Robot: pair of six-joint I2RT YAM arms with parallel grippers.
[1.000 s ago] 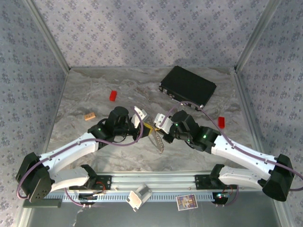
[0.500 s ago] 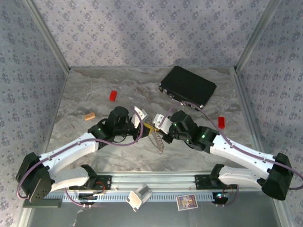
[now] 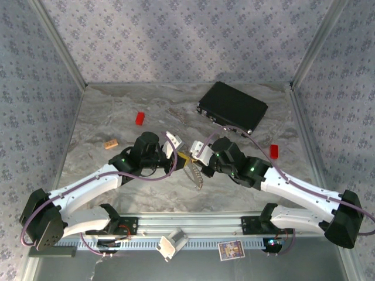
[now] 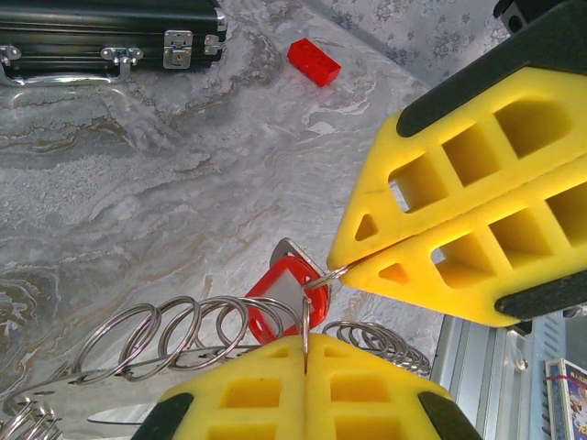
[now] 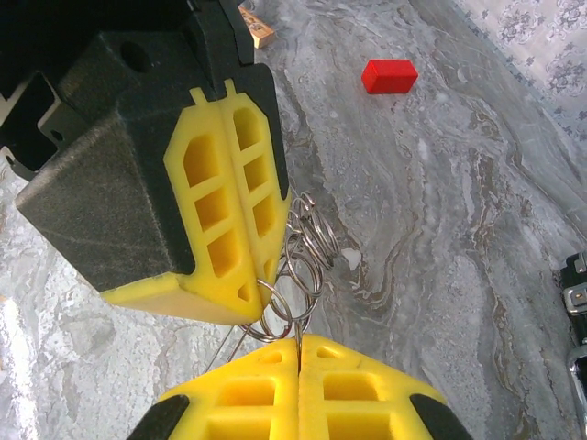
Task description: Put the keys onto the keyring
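Left gripper [image 4: 305, 344]: mine; jaws closed, pinching one thin wire loop of the keyring [image 4: 165, 335] at the very tips
Right gripper [image 5: 298, 353]: mine too; jaws closed on another loop of the same keyring; it meets the left gripper tip to tip, nearly touching
Keyring: a string of silvery rings held between my two sets of tips; the rest trails down toward the table [image 3: 164, 196]
Red key [image 4: 282, 301]: just beyond my left tips and under the right ones, among the rings; whether it is threaded on I cannot tell
Case [image 4: 110, 37]: black; well apart from my grip, at the far side
Red block [image 4: 314, 62]: on the table near the case
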